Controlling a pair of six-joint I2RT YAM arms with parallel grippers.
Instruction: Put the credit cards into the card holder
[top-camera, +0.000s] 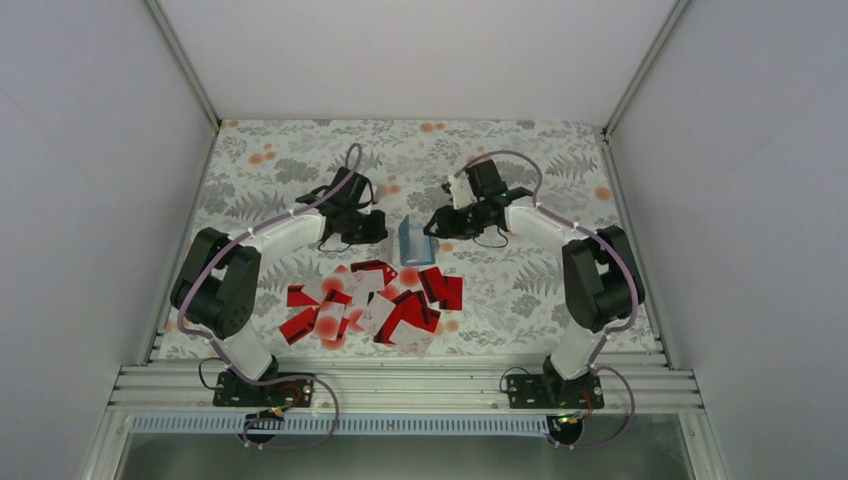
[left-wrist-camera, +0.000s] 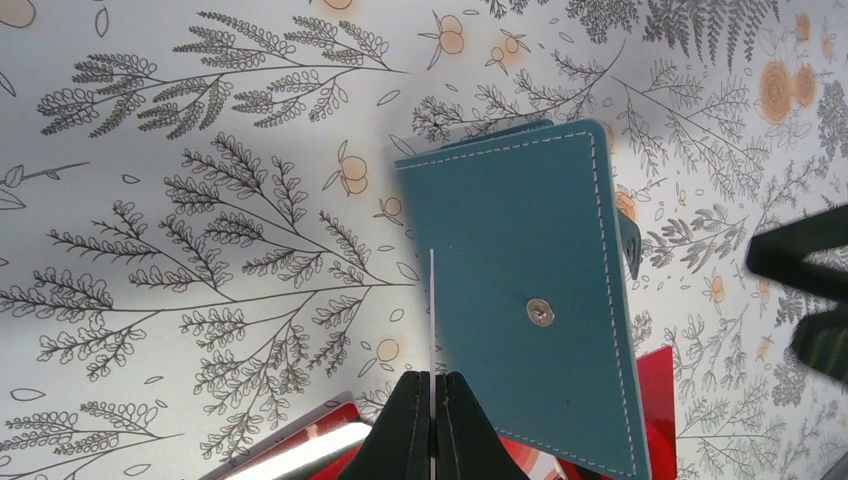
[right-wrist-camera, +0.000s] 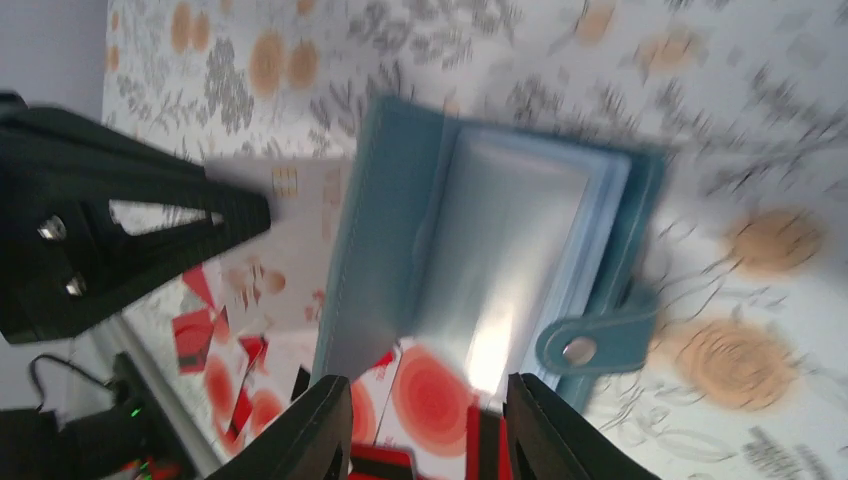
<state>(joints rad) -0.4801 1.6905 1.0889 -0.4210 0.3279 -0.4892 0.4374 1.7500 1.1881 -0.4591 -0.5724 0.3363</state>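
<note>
The teal card holder (top-camera: 414, 243) stands half open on the table between my two grippers. My left gripper (left-wrist-camera: 432, 420) is shut on a thin white card (left-wrist-camera: 432, 310), seen edge-on against the holder's raised outer cover (left-wrist-camera: 520, 290). In the right wrist view that card (right-wrist-camera: 290, 240) sits beside the holder's cover, held by the left gripper (right-wrist-camera: 150, 230). My right gripper (right-wrist-camera: 430, 440) is open, facing the holder's pale blue inside (right-wrist-camera: 500, 240) and its clasp tab (right-wrist-camera: 590, 345). The loose red and white credit cards (top-camera: 370, 300) lie in a pile in front of the holder.
The floral tablecloth (top-camera: 540, 290) covers the table, with white walls on three sides. The right gripper's fingers (left-wrist-camera: 800, 290) show at the right edge of the left wrist view. A metal rail (top-camera: 400, 385) runs along the near edge by the arm bases.
</note>
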